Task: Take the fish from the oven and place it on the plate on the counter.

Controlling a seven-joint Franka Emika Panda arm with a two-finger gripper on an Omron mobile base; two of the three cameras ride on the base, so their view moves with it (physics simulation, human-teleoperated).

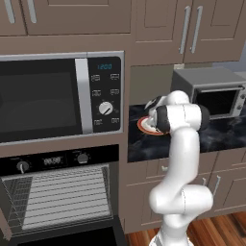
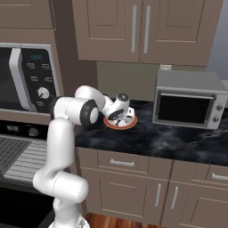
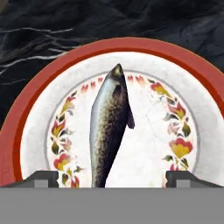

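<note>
Toaster oven stands well right of plate.

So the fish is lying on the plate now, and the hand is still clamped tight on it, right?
Not quite. The fish does lie on the plate, but the hand is open: in the hand view its fingertips stand wide apart, clear of the fish on both sides.

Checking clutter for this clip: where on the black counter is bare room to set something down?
Bare black marbled counter lies between the orange-rimmed round plate and the grey toaster oven, and along the front edge. The plate itself is taken: the slender dark fish lies on it, the open gripper above.
</note>
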